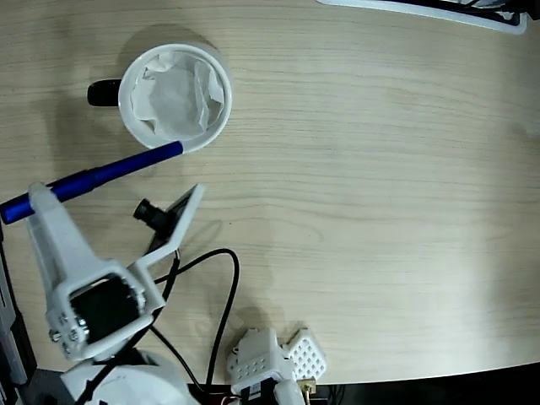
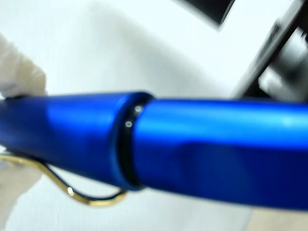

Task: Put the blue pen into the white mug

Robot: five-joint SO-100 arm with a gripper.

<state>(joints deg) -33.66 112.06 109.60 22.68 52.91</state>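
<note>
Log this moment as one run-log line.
phase: carrying | tool: shut on pen | pen: held near level, tip at mug rim, not inside | mug: upright, paper-lined, handle at picture left

We see a white printed arm (image 1: 72,270) with a black servo (image 1: 105,308) set in it, small screws (image 1: 57,336), black cables (image 1: 221,295) and a black wrist camera (image 1: 150,211)

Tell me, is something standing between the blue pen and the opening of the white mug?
Nothing visible does. The gripper holds the blue pen, whose tip already touches the white mug at its rim. Only crumpled paper lies inside.
</note>
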